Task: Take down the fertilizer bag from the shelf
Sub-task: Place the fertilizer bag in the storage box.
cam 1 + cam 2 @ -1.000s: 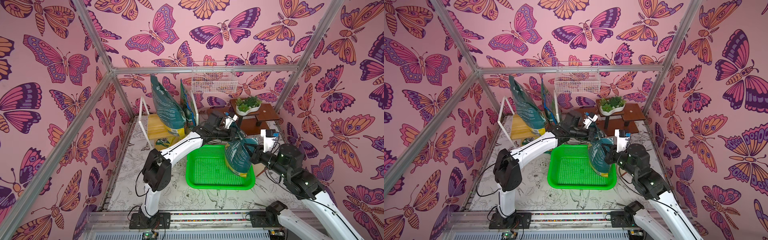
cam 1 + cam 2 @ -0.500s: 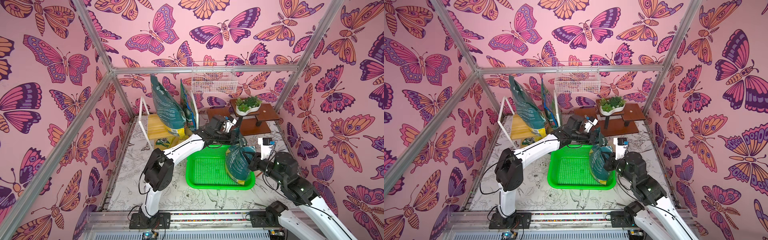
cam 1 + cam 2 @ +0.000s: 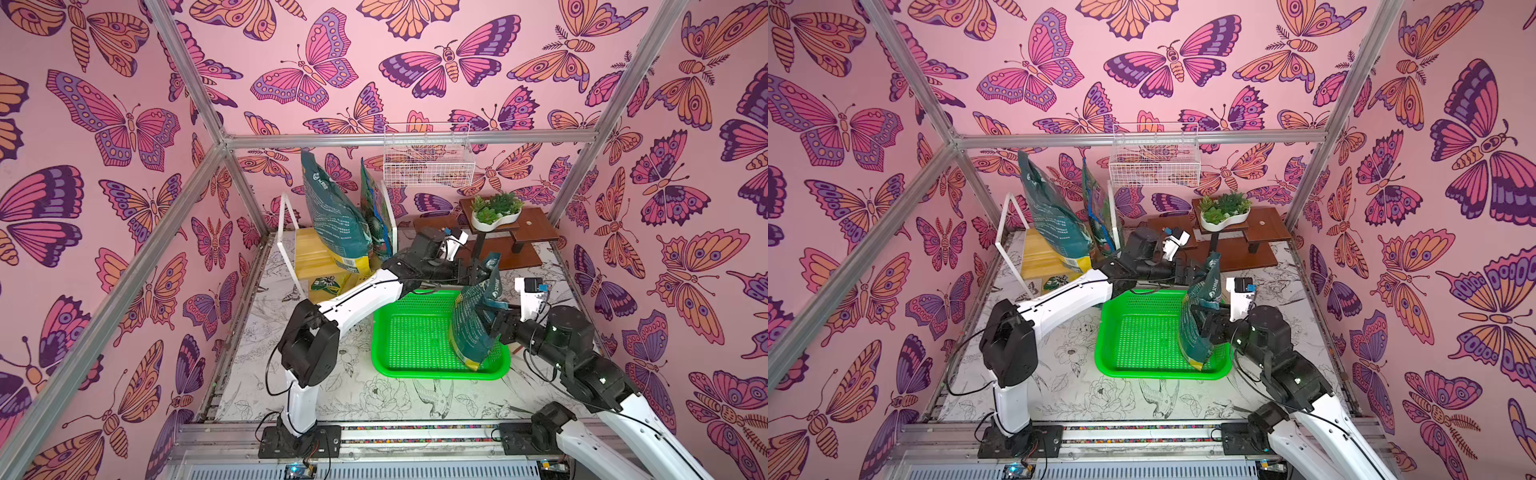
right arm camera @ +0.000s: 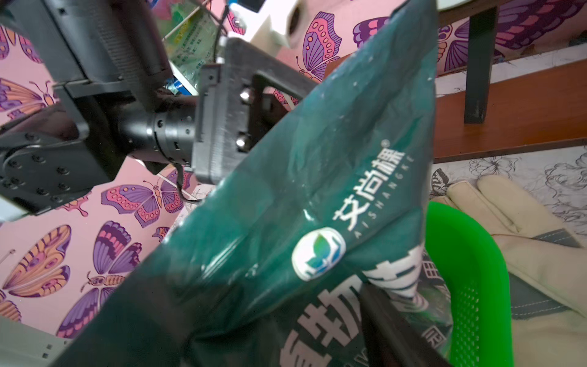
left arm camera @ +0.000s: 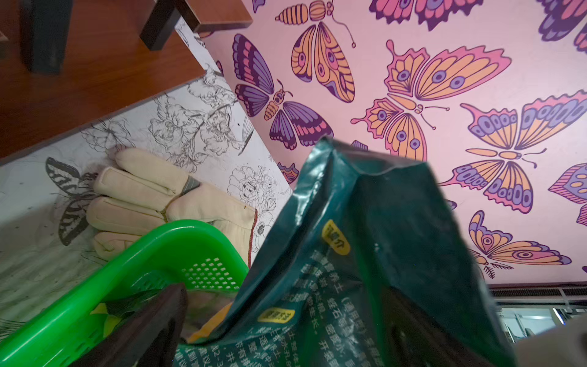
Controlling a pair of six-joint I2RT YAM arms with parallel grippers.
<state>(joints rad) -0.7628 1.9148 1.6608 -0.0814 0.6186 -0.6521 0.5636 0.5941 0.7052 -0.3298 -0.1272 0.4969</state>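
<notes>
Fertilizer bag (image 3: 469,332) leans in green basket (image 3: 411,336); soft, slick (bottom-heavy, we judge); we'd pinch its flat top seam | left gripper (image 3: 477,271), right gripper (image 3: 491,320): jaws spread, holding nothing

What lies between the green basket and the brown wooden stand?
A cream glove, lying flat beside the green basket and short of the brown stand; both wrist views show it.

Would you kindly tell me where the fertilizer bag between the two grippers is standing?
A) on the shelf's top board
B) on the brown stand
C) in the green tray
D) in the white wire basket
C: the fertilizer bag sits with its lower end inside the green tray.
</notes>
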